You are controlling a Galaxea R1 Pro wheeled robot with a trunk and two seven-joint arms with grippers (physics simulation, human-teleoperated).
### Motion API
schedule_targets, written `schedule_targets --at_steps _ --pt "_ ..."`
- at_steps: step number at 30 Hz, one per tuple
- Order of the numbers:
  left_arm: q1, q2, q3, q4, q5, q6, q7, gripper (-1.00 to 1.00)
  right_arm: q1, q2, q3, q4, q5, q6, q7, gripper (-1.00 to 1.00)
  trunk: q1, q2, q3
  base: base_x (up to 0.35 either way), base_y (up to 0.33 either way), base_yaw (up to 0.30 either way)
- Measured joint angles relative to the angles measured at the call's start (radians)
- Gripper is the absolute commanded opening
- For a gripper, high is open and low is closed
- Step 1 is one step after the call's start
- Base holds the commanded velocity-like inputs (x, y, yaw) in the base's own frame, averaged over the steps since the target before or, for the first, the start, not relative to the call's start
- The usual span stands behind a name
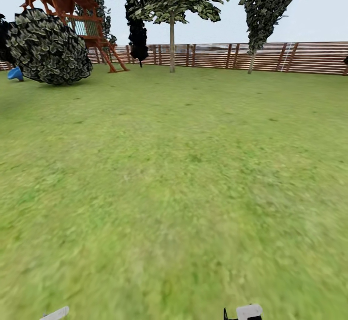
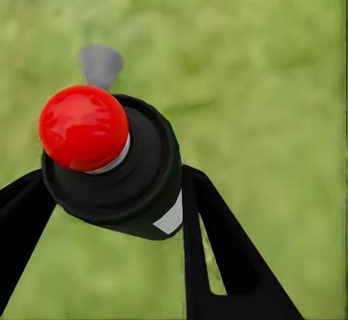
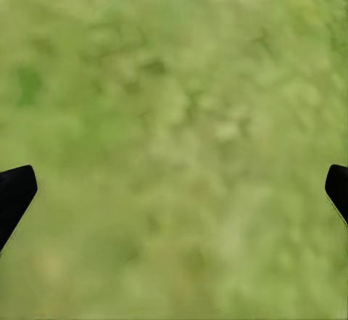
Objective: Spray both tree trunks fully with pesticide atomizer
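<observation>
Across fenced grass (image 1: 183, 175) — left gripper (image 2: 119, 189) clamps atomizer (image 2: 109, 160), right gripper (image 3: 174, 189) wide.

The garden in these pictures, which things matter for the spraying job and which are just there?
For the job:
- pesticide atomizer, held in the left gripper
- two straight-trunked trees by the fence
- right gripper, open over grass

Just there:
- wooden playhouse
- round bush
- blue slide
- slatted fence
- dark conifer

A wooden playhouse (image 1: 67, 6) and round bush (image 1: 48, 47) stand on grass (image 1: 174, 189) before a slatted fence (image 1: 299, 56).
</observation>
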Motion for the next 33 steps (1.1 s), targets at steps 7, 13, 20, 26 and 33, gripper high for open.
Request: schedule_targets --at_steps 7,13,20,26,33 --pt "0.0 0.0 0.0 0.0 0.0 0.0 0.0 -1.0 0.0 0.0 0.0 0.0 0.0 0.0 0.0 1.0 0.0 0.0 0.0 0.339 0.0 0.0" --pt "0.0 0.0 0.0 0.0 0.0 0.0 0.0 -1.0 0.0 0.0 0.0 0.0 0.0 0.0 0.0 1.0 0.0 0.0 0.0 0.339 0.0 0.0" --pt "0.0 0.0 0.0 0.0 0.0 0.0 0.0 -1.0 0.0 0.0 0.0 0.0 0.0 0.0 0.0 1.0 0.0 0.0 0.0 0.339 0.0 0.0" --pt "0.0 0.0 0.0 0.0 0.0 0.0 -0.001 -1.0 0.0 0.0 0.0 0.0 0.0 0.0 0.0 1.0 0.0 0.0 0.0 0.339 0.0 0.0" --pt "0.0 0.001 0.0 0.001 0.002 0.0 0.0 -1.0 0.0 0.0 0.0 0.0 0.0 0.0 0.0 1.0 0.0 0.0 0.0 0.339 0.0 0.0"
